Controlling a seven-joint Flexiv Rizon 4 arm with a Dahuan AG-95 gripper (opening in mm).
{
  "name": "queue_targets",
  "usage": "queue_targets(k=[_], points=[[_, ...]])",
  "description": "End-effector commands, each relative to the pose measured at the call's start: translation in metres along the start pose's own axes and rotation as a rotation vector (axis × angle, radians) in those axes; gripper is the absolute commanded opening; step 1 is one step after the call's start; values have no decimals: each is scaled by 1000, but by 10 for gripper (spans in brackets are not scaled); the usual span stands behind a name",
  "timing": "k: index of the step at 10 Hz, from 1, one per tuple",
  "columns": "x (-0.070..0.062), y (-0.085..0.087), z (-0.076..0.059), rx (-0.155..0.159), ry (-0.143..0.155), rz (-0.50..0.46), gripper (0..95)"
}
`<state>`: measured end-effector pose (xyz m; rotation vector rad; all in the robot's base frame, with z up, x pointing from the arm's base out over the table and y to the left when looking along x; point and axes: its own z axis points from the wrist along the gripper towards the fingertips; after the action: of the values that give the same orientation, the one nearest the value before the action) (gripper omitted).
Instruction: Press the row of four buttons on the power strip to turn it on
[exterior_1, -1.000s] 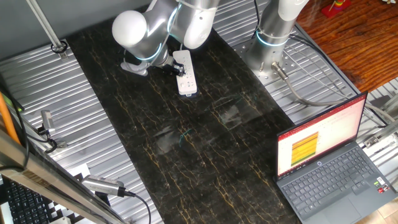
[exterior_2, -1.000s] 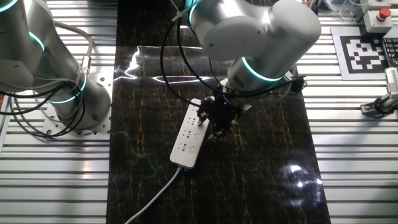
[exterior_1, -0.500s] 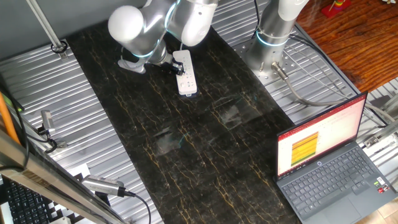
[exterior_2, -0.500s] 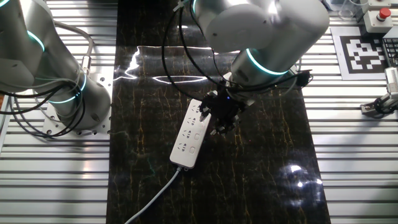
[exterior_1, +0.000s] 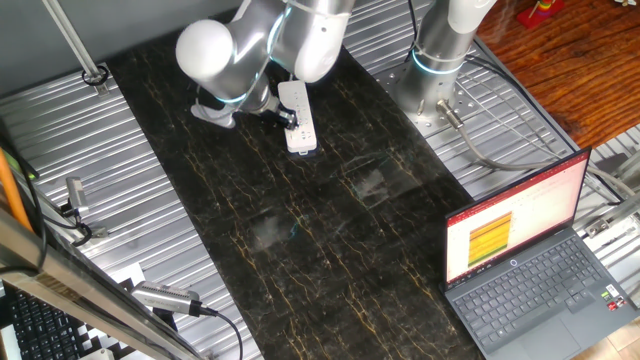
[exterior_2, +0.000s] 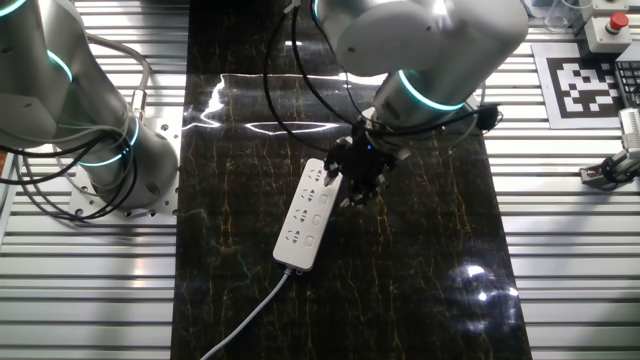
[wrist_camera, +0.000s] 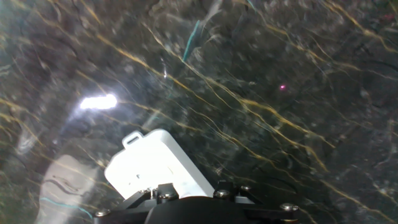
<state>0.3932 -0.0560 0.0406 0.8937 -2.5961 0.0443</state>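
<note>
The white power strip (exterior_2: 304, 217) lies on the dark marbled mat, its cord (exterior_2: 250, 318) trailing toward the near edge. Pale buttons run down its right side beside the socket holes. My gripper (exterior_2: 354, 192) hangs at the strip's far right end, just over its edge; its dark fingertips stand apart, with a gap between them. In one fixed view the strip (exterior_1: 299, 120) sits next to the gripper (exterior_1: 284, 114), which is partly under the arm. The hand view has the strip's rounded end (wrist_camera: 155, 167) just ahead of the black gripper body (wrist_camera: 199, 210); the fingertips are out of frame.
A second arm's base (exterior_2: 95, 150) stands on the ribbed metal at the left. An open laptop (exterior_1: 525, 265) sits at the table's near right corner. A printed marker (exterior_2: 585, 85) and a red button box (exterior_2: 603, 28) lie at the right.
The gripper has shifted a little along the strip toward its far end, and the wrist has turned slightly. The strip has not moved.
</note>
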Motion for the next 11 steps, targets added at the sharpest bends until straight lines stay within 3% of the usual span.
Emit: queue_targets(k=[1,8,10,11], points=[[-2,2,1,2,0,6,380],[-7,2,9,6,7,15,380],[-11,0,16,13,13,13,380],[-13,0,19,-5,20,17,380]])
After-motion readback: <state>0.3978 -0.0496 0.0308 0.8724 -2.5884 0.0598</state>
